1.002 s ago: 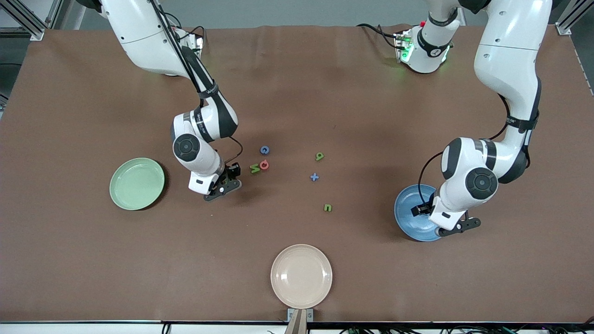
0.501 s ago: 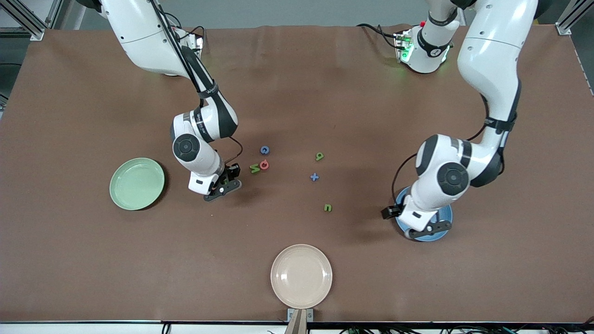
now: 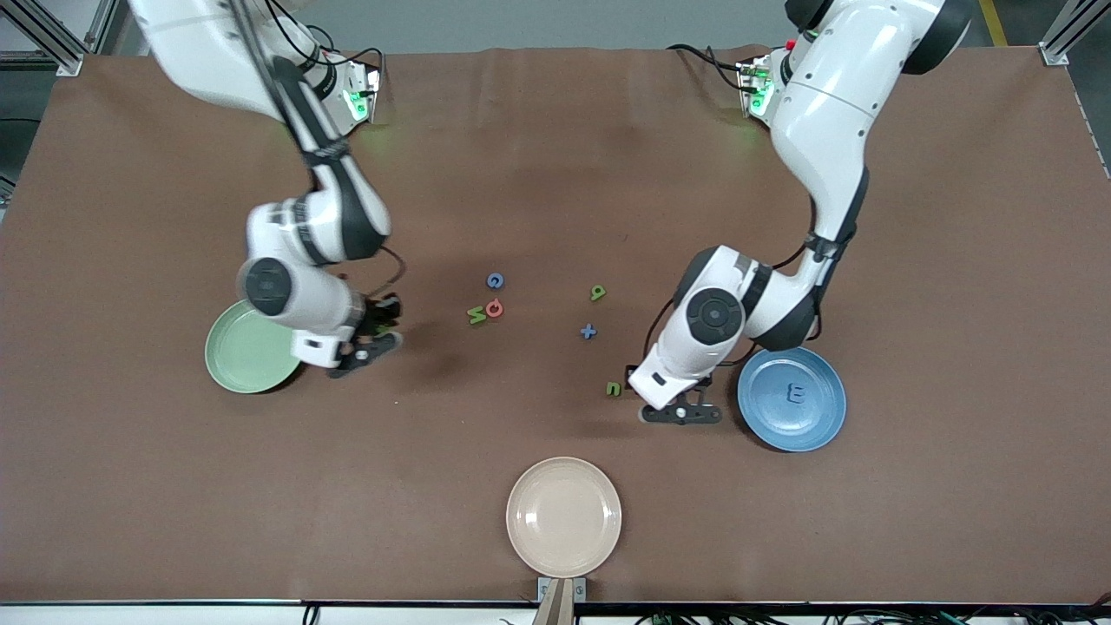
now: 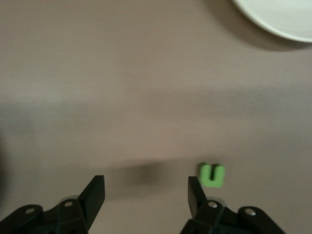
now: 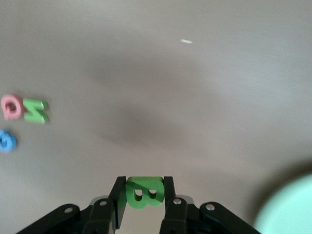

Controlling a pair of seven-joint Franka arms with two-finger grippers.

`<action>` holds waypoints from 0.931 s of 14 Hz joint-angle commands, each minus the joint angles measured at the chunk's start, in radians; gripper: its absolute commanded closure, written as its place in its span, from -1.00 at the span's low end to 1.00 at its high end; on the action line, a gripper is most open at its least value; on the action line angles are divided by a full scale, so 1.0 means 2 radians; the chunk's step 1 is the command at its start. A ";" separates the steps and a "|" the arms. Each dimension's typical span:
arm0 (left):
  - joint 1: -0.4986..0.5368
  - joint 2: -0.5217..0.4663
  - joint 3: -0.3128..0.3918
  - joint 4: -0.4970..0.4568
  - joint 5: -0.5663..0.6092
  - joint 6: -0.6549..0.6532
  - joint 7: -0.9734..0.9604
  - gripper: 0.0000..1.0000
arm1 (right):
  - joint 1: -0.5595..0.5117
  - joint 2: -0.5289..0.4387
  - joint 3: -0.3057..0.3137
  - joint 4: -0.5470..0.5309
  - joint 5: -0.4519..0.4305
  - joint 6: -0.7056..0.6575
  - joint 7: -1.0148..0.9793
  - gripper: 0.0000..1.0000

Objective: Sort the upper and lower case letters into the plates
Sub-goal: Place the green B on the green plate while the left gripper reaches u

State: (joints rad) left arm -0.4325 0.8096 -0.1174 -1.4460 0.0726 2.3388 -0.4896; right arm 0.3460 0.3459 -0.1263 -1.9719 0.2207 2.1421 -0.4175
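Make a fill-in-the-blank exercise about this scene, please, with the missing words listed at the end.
1. The right gripper is shut on a green letter shaped like ____.
2. The blue E lies in the ____ plate.
3. The cream plate holds ____ letters.
4. The left gripper is over the table beside a small ____ letter.

Missing words: B; blue; no; green

mint plate [image 3: 239, 356] partly hidden by right arm, cream plate [image 4: 280, 17] in full view
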 commanded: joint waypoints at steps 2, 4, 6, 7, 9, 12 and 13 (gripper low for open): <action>-0.019 0.042 0.003 0.054 0.009 0.012 0.008 -0.38 | -0.117 -0.048 0.006 -0.054 -0.028 0.000 -0.116 0.65; -0.025 0.048 0.003 0.054 0.009 0.022 0.007 -0.32 | -0.167 -0.046 0.006 -0.061 -0.061 0.026 -0.142 0.65; -0.038 0.054 0.008 0.054 0.009 0.026 0.006 -0.27 | -0.194 -0.045 0.006 -0.077 -0.067 0.053 -0.152 0.63; -0.041 0.055 0.008 0.054 0.010 0.028 0.006 -0.24 | -0.200 -0.043 0.006 -0.083 -0.067 0.064 -0.152 0.63; -0.045 0.059 0.009 0.054 0.010 0.029 0.006 -0.23 | -0.200 -0.034 0.006 -0.097 -0.067 0.103 -0.152 0.63; -0.048 0.063 0.009 0.054 0.010 0.029 0.008 -0.12 | -0.200 -0.009 0.007 -0.105 -0.067 0.151 -0.149 0.63; -0.048 0.064 0.009 0.054 0.010 0.029 0.008 -0.01 | -0.200 -0.002 0.007 -0.108 -0.067 0.161 -0.149 0.63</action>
State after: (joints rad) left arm -0.5200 0.9212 -0.1119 -1.3628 0.0743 2.3923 -0.4817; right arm -0.0461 0.3191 -0.1216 -2.1685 0.0954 2.4154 -0.7220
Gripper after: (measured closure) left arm 0.414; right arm 0.652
